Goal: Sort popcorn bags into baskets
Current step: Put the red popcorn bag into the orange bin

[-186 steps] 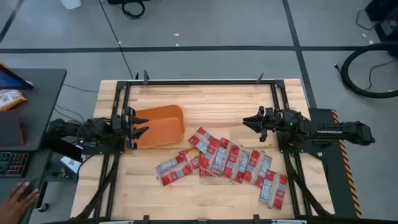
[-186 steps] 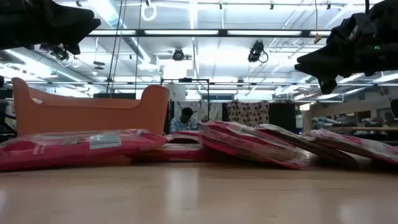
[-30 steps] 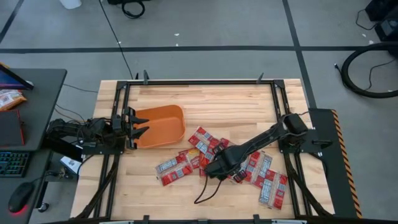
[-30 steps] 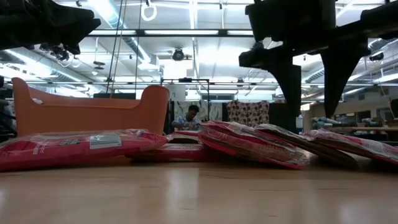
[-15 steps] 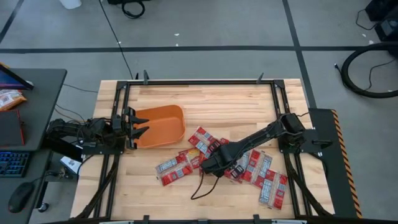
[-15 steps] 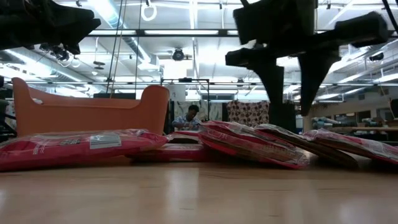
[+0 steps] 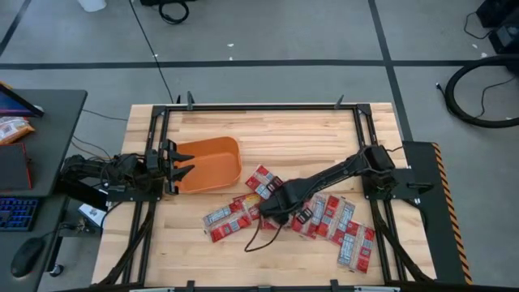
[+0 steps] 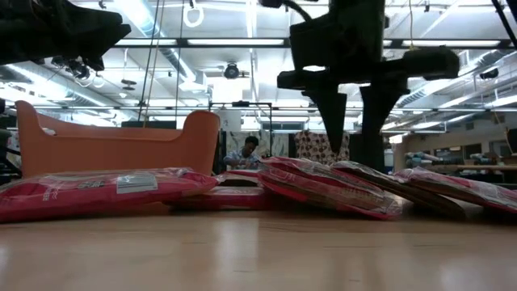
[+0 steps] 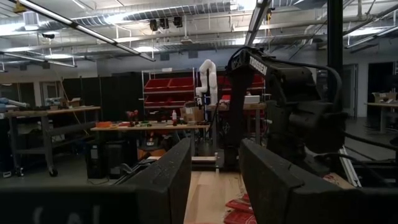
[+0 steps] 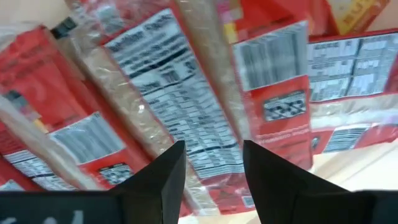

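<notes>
Right gripper (image 7: 272, 208) over the popcorn bags (image 7: 312, 212), fingers parted and holding nothing.

Directly under its fingertips (image 10: 165, 177) lie overlapping red packets, nutrition labels up; the pile spreads outward from it across the table (image 7: 268, 130), with one packet (image 7: 227, 221) just beside it. Past the pile sits the orange tub (image 7: 212, 162), probably unobstructed. The left gripper (image 7: 180, 165) waits at the tub's far rim, fingers apart, also holding nothing.
</notes>
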